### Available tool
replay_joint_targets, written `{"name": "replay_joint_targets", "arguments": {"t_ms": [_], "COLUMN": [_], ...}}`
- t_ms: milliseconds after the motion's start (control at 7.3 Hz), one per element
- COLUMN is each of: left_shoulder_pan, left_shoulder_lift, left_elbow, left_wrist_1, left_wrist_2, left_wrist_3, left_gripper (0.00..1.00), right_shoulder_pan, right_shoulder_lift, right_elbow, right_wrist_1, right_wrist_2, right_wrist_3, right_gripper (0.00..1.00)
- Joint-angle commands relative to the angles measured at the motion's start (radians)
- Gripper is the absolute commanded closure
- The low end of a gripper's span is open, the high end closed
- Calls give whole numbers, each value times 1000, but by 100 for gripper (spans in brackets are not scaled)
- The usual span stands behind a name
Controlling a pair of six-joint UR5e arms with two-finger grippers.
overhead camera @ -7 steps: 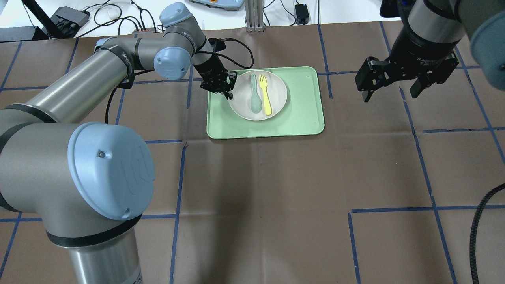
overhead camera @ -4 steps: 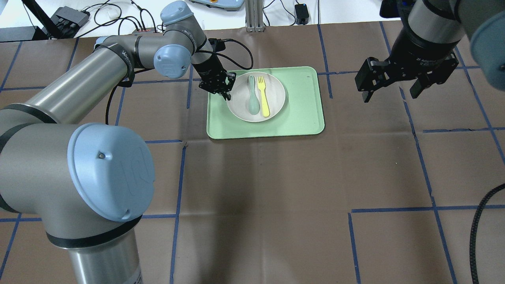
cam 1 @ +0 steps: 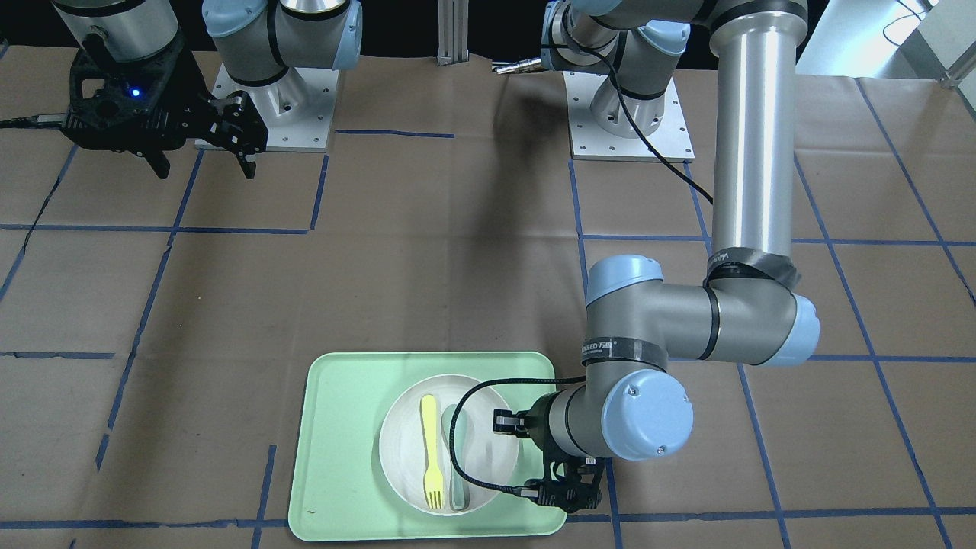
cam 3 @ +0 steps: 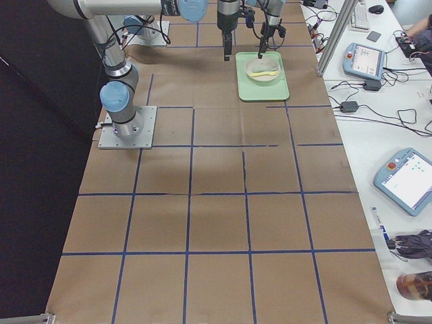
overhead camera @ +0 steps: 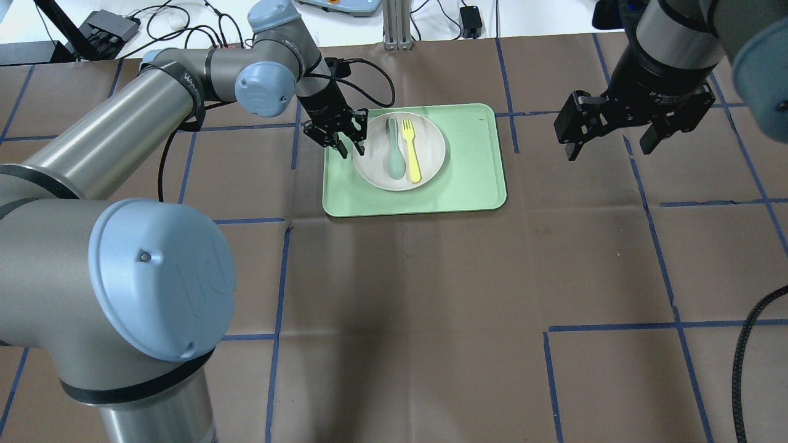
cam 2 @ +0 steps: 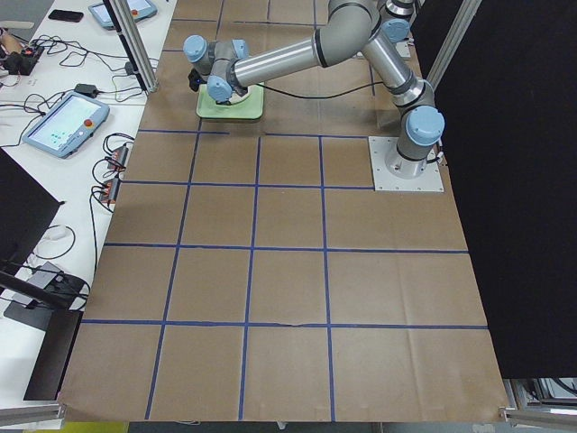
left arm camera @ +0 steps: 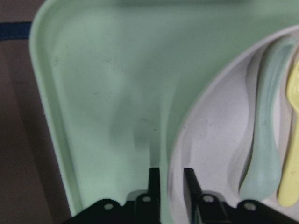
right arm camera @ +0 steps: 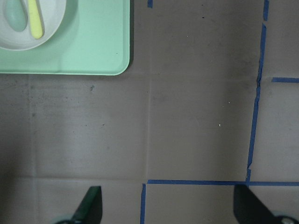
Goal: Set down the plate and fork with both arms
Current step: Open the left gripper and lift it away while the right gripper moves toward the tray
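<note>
Nearest to us in the overhead view, the left arm point(overhead camera: 123, 141) rises from its big blue-capped shoulder and reaches forward over the brown desk point(overhead camera: 431, 307), which is crossed by blue tape lines point(overhead camera: 609, 327). Farther out lies a pale green tray point(overhead camera: 474, 175). On it, toward the robot's left side and close to the far edge, we see the plate point(overhead camera: 432, 144).

The left end effector point(overhead camera: 349, 146) meets the plate at its left rim. In the left wrist camera its jaws stand narrow. One finger point(left arm camera: 154, 186) is outside over the tray and the other is inside the plate, with the raised rim loose between them. Whether the plate sits flat on the tray or is tipped up a little, we cannot tell.

The fork point(overhead camera: 412, 151) lies in the plate on the side toward the right arm point(overhead camera: 671, 43), its tines pointing away from the robot. A grey-green spoon point(overhead camera: 394, 147) lies just beside it, roughly parallel, between the fork and the left rim.

Off to the robot's right, well apart from the tray, the right end effector point(overhead camera: 607, 147) hangs above the desk with its jaws spread wide. At the desk's far edge we make out a metal post point(overhead camera: 395, 27).
</note>
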Motion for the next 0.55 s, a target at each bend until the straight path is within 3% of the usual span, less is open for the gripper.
{"name": "replay_joint_targets", "arguments": {"t_ms": [0,411], "left_shoulder_pan": [-5,-5], "left_shoulder_lift": [145,365], "left_elbow": [-3,-6], "left_wrist_1": [-178,-406], "left_wrist_2": [104,187], "left_wrist_3": [-2,-2], "left_gripper": [1,1], "right_shoulder_pan": [0,1], "right_shoulder_lift": [0,3], "right_elbow": [1,-5], "right_wrist_1": [-3,-6], "right_wrist_2": [-5,-5], "right_wrist_3": [-2,-2], "right_gripper": [0,0]}}
